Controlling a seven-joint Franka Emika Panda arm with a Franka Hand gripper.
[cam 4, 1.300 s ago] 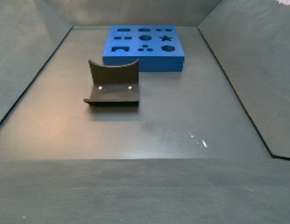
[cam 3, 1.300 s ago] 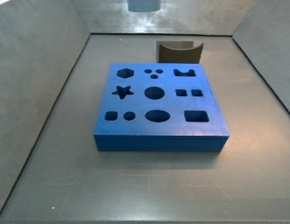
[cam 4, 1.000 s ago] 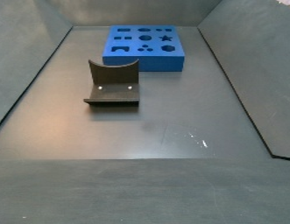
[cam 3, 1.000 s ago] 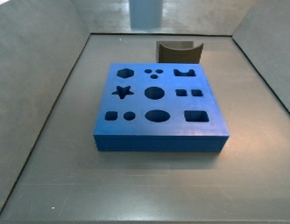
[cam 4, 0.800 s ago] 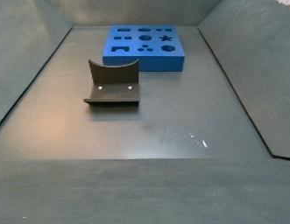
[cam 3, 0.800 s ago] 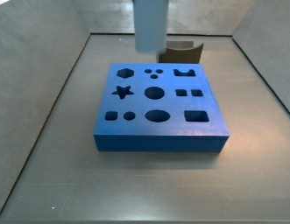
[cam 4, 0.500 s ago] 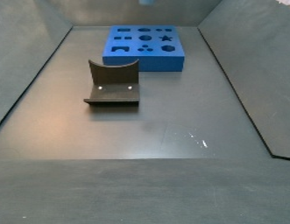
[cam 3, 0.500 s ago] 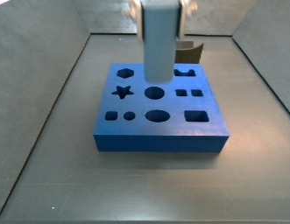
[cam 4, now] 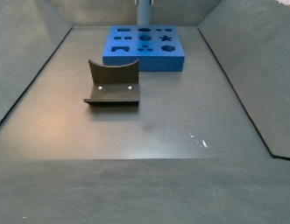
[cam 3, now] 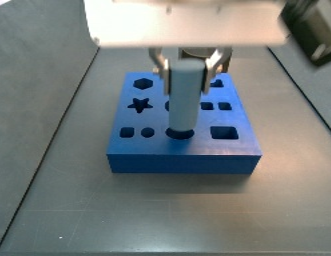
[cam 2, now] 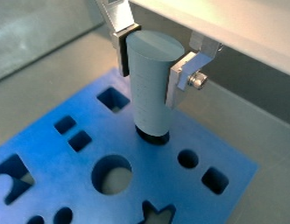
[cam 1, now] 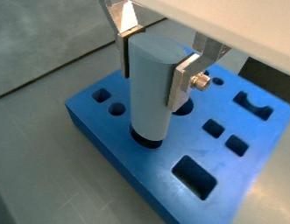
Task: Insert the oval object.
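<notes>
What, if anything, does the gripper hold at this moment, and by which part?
The gripper, above the blue block, holds the pale oval object upright by its upper end, one finger on each side; its lower end is at an opening in the block.

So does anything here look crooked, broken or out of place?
Nothing stands out. The gripper holds the oval peg upright, its lower end at an opening in the blue block, which looks undamaged.

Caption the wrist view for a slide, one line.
Gripper holds the pale oval peg upright, its lower end at a hole in the blue block.
</notes>
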